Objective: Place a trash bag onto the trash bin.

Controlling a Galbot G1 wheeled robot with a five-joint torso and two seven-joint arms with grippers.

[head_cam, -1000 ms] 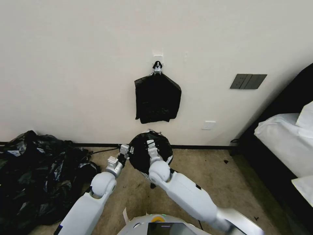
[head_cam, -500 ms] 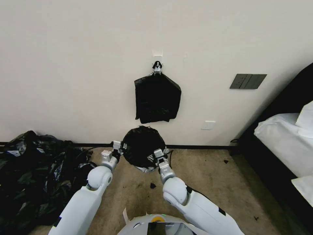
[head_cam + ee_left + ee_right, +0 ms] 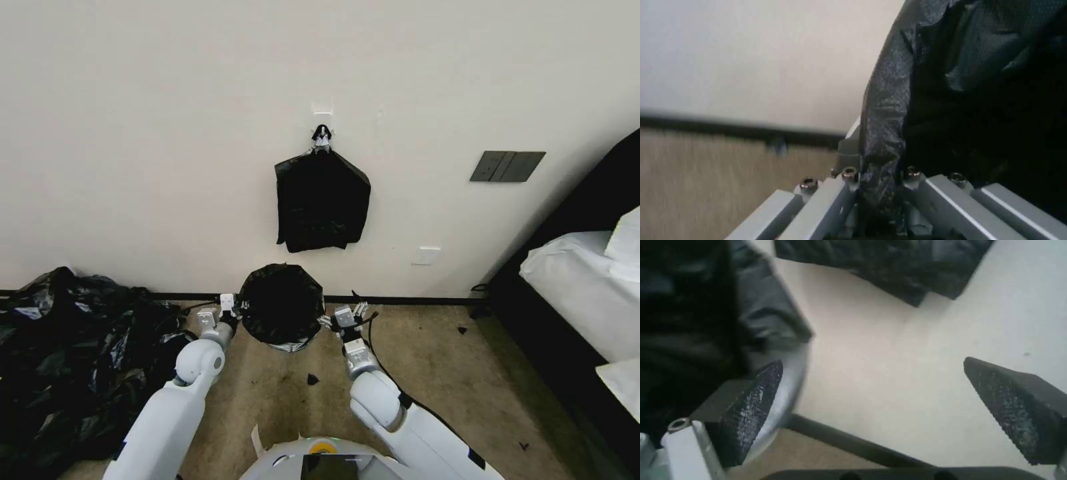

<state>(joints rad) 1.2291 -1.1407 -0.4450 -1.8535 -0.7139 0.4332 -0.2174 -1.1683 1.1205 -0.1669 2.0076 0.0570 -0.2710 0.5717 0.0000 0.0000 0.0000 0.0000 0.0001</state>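
Observation:
The trash bin [image 3: 293,346] hangs from my left gripper above the carpet near the wall, showing as a pale sliver under the trash bag [image 3: 281,305]. The glossy black bag is spread over the bin's mouth, and its film hangs down the pale side of the bin [image 3: 793,373]. My left gripper [image 3: 230,308] is at the bag's left edge. In the left wrist view my left gripper [image 3: 878,186] is shut on a fold of the trash bag [image 3: 973,100]. My right gripper [image 3: 347,313] stands just right of the bin. Its fingers [image 3: 751,403] are spread wide with nothing between them, one beside the bin's wall.
A big heap of black bags [image 3: 73,360] covers the floor at the left. A flat black bundle [image 3: 323,203] hangs from a wall hook above the bin. A bed [image 3: 587,293] fills the right side. A dark cable [image 3: 371,340] lies by my right arm.
The bag's mouth has shifted left. My right gripper has come off the bag, swung to the bin's right side and opened. My left arm moved left with the bag's edge.

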